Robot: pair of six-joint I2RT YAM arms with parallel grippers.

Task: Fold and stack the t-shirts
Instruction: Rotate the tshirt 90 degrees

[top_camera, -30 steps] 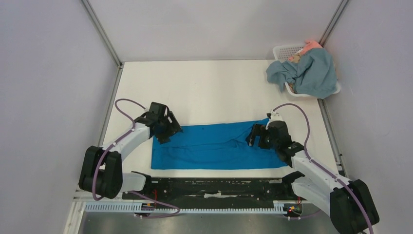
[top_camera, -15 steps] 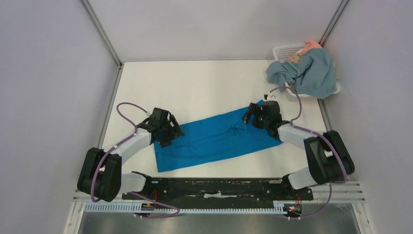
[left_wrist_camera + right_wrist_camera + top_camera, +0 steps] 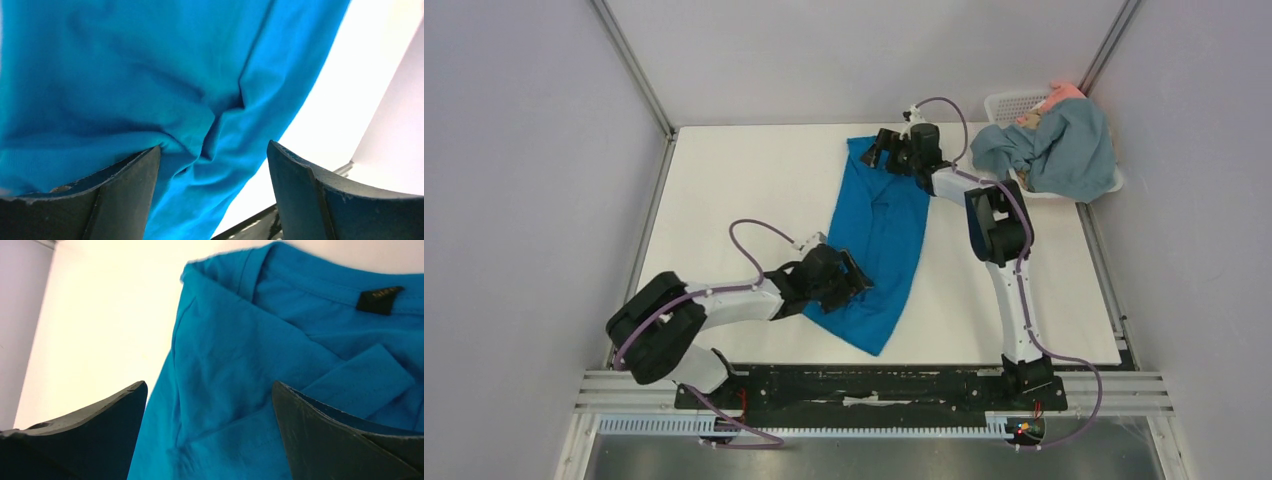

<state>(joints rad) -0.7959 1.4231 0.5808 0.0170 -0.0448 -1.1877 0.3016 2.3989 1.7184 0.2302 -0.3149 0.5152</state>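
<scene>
The cobalt-blue t-shirt (image 3: 879,235) lies folded in a long strip that runs from the far middle of the table toward the near edge. My left gripper (image 3: 852,281) rests on its near part, jaws open, with wrinkled blue cloth (image 3: 150,75) under and between the fingers (image 3: 214,146). At the shirt's far end by the collar, my right gripper (image 3: 882,152) is stretched out and open over the cloth (image 3: 209,383). A black neck label (image 3: 380,299) shows there. A grey-blue t-shirt (image 3: 1064,150) hangs over the basket, with salmon-pink cloth (image 3: 1064,95) behind it.
A white lattice basket (image 3: 1007,103) stands in the far right corner under the grey-blue shirt. Grey walls with metal posts close in the table on three sides. A black rail (image 3: 864,385) runs along the near edge.
The blue shirt has swung from lying across the near table to lying lengthwise. My right gripper went far back with its end. My left gripper slid right and nearer.
</scene>
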